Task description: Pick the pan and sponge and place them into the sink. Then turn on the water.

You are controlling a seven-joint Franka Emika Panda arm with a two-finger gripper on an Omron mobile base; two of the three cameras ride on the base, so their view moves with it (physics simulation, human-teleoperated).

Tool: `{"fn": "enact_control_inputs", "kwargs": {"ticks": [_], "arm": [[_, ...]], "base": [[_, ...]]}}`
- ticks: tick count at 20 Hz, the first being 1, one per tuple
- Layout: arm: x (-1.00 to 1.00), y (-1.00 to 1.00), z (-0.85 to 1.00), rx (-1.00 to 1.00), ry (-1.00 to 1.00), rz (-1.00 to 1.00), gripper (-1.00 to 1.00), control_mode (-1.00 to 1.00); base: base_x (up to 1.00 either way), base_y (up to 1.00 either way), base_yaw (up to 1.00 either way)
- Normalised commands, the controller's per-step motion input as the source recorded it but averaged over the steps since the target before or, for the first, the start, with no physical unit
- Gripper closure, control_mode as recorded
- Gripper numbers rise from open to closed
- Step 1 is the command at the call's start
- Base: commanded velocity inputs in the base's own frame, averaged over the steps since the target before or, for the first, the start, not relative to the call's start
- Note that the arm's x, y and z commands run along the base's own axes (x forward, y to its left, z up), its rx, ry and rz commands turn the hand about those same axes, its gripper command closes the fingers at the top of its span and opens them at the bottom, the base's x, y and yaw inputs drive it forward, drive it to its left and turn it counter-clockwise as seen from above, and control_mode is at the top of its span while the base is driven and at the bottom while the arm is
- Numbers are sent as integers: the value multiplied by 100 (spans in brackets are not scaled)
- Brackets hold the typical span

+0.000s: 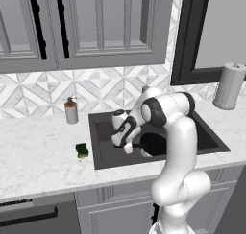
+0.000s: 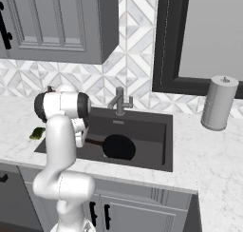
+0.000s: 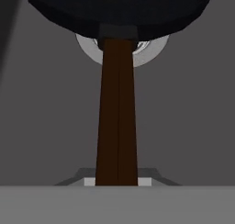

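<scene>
Lower left of the left base view: one dark panel [image 1: 38, 221] with a black bar handle. Upper left: grey cupboards [image 1: 108, 24], two black handles.

Left of centre: one soap bottle [image 1: 71, 114], pale grey with an orange-brown collar and dark pump, upright on the marble counter [image 1: 38, 156] behind the sponge.

Below it: one sponge [image 1: 82, 150], dark green and yellowish, lay on the counter just beside the sink's left rim.

Centre: one sink [image 1: 97, 154], dark grey, rectangular, recessed. Over its left part, one gripper [image 1: 128, 148], pointing down, fingers drawn in narrow on the pan's brown handle [image 3: 117, 113]; the hand view showed the handle between both tips at the bottom of the frame.

Right of the gripper: one pan [image 2: 118, 147], round and black, held by that handle within the sink's outline; whether its base touched the sink floor could not be told. A silver drain [image 3: 149, 54] showed partly behind it in the hand view.

Upper middle of the right base view: one grey faucet [image 2: 119, 102], upright at the sink's back rim.

Right: one white arm [image 1: 180, 151], rising from the lower right of the left base view. Far right: one paper towel roll [image 1: 229, 87], upright on the counter, near a black window frame [image 1: 189, 36].
</scene>
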Motion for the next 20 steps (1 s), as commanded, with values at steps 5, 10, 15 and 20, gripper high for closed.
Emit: {"fn": "enact_control_inputs", "kwargs": {"ticks": [5,10,15,20], "arm": [[3,0,-40,0,-7,1,100,-100],[12,13,-44,0,0,0,100,-100],[16,13,-22,0,0,0,100,-100],[4,0,0,0,0,0,100,-100]], "base": [[0,0,0],[0,0,0],[0,0,0],[0,0,0]]}}
